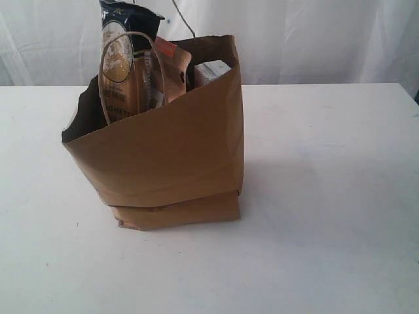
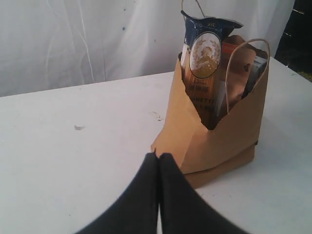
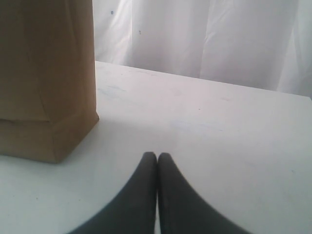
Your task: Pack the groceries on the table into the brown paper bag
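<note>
Left pincer [image 2: 158, 158] pressed together, right pincer [image 3: 157, 157] likewise, brown paper bag [image 1: 170, 150] near both, touching neither

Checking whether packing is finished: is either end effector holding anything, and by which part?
Nothing is held: the left end effector and right end effector are both shut, empty.

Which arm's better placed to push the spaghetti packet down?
Left, likely: the spaghetti packet stands on that arm's side of the brown paper bag, facing the left gripper; the right gripper faces only bag wall.
</note>
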